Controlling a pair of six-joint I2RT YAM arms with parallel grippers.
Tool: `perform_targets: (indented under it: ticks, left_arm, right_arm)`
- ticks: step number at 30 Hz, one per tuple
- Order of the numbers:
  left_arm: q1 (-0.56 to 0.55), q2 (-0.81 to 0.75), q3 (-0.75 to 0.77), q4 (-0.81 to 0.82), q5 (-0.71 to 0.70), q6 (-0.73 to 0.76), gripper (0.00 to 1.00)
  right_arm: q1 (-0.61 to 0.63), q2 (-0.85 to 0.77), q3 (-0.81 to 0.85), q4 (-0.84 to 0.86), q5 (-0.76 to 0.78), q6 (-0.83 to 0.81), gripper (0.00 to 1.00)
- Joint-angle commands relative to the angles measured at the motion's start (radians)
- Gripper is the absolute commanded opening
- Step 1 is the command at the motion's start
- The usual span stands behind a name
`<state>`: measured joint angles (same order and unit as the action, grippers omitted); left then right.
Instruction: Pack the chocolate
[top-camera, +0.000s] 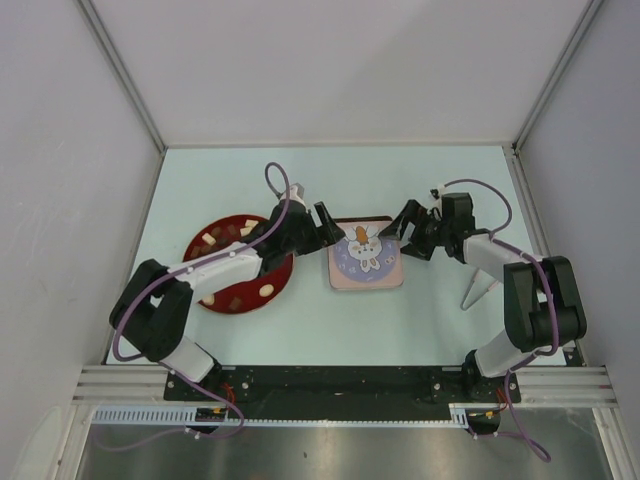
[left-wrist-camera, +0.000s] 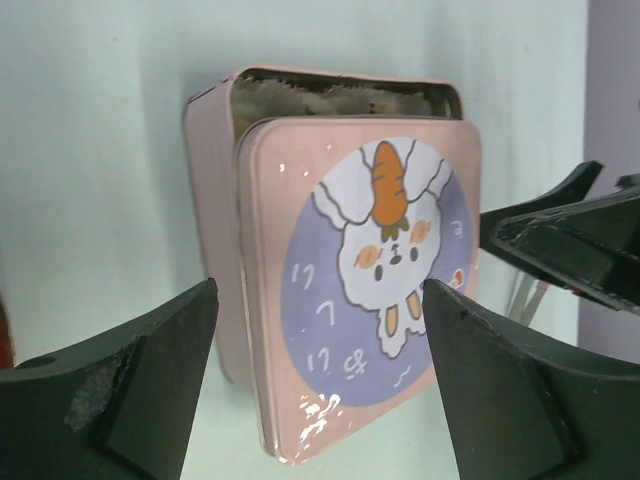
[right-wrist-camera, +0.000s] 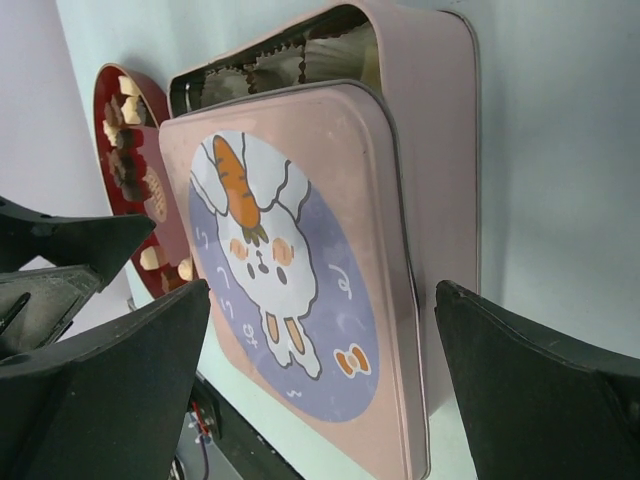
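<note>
Chocolate (top-camera: 210, 238) on red plate (top-camera: 192, 248), left of left claw (top-camera: 324, 228)

Robotics lab test cell indicated: pale table (top-camera: 430, 190) enclosed by plain white panels (top-camera: 340, 60) in aluminium framing (top-camera: 120, 75); 2 cabled arms (top-camera: 215, 265) (top-camera: 500, 255) bolted to an extruded rail (top-camera: 560, 382).

My overhead camera looks down on the pale blue-green table (top-camera: 330, 180) from far. Both wrist cameras sit close, facing each other across the shared square pink rabbit-printed tin (left-wrist-camera: 370, 290).
</note>
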<state>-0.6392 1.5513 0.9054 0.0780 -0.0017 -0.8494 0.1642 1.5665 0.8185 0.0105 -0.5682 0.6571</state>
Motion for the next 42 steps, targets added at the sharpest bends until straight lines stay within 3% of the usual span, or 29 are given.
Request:
perform_targets:
  ticks: [1,9,19,23,30,38,42]
  left_arm:
    - [-0.004,-0.059,0.006,-0.066,-0.043,0.049,0.88]
    - [-0.005,-0.062,-0.069,-0.017,0.066,0.009,0.87]
    - [-0.005,-0.143,-0.039,-0.046,0.049,0.121,0.88]
    - [-0.005,-0.172,-0.033,-0.07,0.039,0.153,0.88]
    - [-0.004,-0.272,-0.028,-0.156,-0.041,0.225,0.88]
    - [-0.004,-0.422,-0.063,-0.233,-0.135,0.276,0.88]
    - [-0.004,-0.457,-0.076,-0.251,-0.153,0.279,0.88]
  right_arm:
    - [0.021,-0.033,0.057,-0.053,0.06,-0.025,1.0]
    - [0.035,-0.051,0.094,-0.106,0.134,-0.051,1.0]
    - [0.073,-0.287,0.097,-0.324,0.277,-0.212,1.0]
    - [0.185,-0.432,0.062,-0.4,0.309,-0.3,1.0]
    - [0.435,-0.594,-0.108,-0.389,0.347,-0.326,1.0]
    - [0.702,-0.494,-0.177,-0.308,0.401,-0.392,1.0]
    - [0.729,-0.401,-0.186,-0.203,0.412,-0.415,1.0]
